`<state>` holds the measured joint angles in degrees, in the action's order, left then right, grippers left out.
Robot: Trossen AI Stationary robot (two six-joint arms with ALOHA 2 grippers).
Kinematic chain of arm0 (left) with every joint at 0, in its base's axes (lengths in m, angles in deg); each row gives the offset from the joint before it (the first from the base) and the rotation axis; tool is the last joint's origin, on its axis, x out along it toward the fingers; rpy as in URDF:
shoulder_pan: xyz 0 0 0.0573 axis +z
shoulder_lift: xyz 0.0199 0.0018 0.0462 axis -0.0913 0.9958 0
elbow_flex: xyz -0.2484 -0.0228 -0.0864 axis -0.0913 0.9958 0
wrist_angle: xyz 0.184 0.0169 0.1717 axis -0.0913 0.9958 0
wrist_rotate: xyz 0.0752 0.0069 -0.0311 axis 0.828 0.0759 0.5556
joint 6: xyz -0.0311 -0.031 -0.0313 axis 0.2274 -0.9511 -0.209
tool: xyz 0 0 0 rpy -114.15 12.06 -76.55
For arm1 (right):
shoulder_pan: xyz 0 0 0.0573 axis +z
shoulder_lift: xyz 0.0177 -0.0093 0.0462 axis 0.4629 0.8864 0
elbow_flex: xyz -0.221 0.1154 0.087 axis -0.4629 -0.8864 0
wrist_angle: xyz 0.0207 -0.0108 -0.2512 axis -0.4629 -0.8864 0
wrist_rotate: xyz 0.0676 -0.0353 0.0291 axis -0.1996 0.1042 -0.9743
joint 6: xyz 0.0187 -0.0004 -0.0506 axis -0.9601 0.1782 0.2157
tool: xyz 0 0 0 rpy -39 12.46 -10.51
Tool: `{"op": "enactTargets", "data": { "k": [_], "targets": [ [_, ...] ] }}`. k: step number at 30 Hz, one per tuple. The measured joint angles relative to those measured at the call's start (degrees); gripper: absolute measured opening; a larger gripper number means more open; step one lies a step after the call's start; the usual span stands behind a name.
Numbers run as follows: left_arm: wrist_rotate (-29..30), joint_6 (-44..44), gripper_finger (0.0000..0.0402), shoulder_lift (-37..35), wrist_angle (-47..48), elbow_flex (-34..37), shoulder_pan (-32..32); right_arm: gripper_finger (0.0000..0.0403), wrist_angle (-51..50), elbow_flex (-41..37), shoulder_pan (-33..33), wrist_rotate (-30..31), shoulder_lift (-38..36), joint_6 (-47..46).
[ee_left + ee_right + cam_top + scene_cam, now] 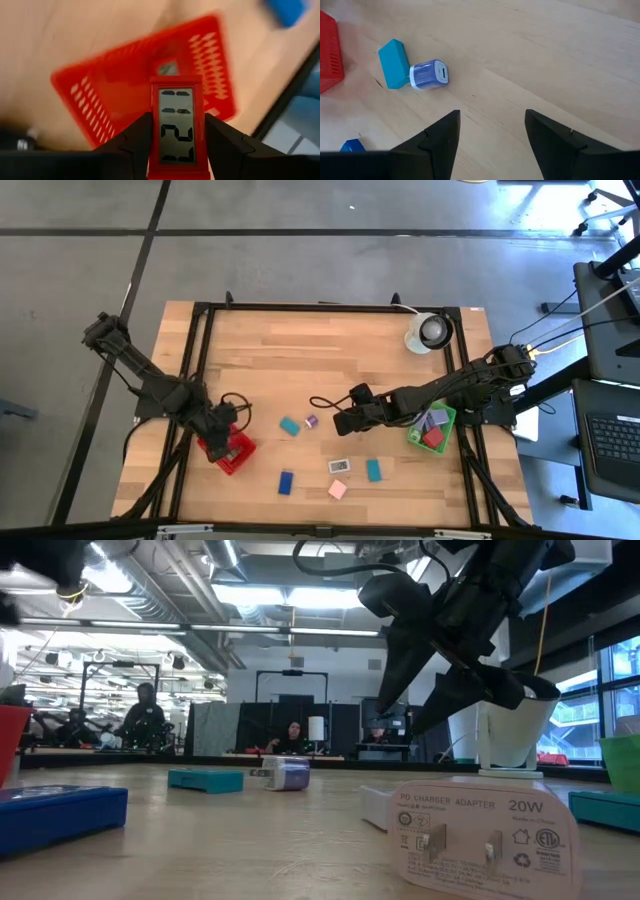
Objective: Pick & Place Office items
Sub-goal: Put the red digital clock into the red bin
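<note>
My left gripper is shut on a small red block with a grey digit display. It hovers over the red basket at the table's near left. My right gripper is open above bare wood at mid-table. Just to its left lie a teal block and a lavender charger cube, side by side. A white digit display, a teal piece, a blue piece and a pink piece lie flat near the near edge. My left gripper pinches the red display block by its two long sides, one finger on each side. The fingers point down from above and lie along its length. The block is lifted clear, above the red basket's floor.
The green basket on the right holds several small pieces, under my right arm. A white round object with a dark centre stands at the far right. A black frame borders the table. People sit in the room beyond.
</note>
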<state>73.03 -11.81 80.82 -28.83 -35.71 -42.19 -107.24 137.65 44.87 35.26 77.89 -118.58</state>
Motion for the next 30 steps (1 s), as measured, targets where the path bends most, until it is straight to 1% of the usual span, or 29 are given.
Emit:
{"op": "enactTargets", "data": {
  "k": [4, 8, 12, 19, 26, 30],
  "targets": [
    [-1.16, -4.78, 0.0152, 1.02, 0.07, 4.55, -1.73, 0.0226, 0.17, 0.0, 0.0, 0.0, 0.0, 0.0],
    [0.38, -9.32, 0.0152, 1.13, -1.38, 7.84, -1.53, 0.0227, 0.2, 0.0, 0.0, -0.02, 0.0, 0.02],
    [0.8, -11.17, 0.0153, 1.13, -2.9, 9.54, -1.55, 0.0227, 0.4, 0.0, 0.0, -0.02, -0.01, 0.08],
    [0.81, -12.23, 0.0174, 1.13, -3.91, 9.81, -1.53, 0.0227, 0.46, 0.0, 0.0, -0.19, 0.0, -0.02],
    [-3.13, -11.8, 0.0199, 0.78, -5.55, 9.64, -1.53, 0.0227, 0.59, 0.0, 0.0, -0.26, -0.02, -0.04],
    [-3.08, -11.29, 0.0202, 0.78, -5.74, 8.4, -1.53, 0.0227, 0.59, 0.0, 0.0, -0.22, 0.0, 0.0]
  ]
}}
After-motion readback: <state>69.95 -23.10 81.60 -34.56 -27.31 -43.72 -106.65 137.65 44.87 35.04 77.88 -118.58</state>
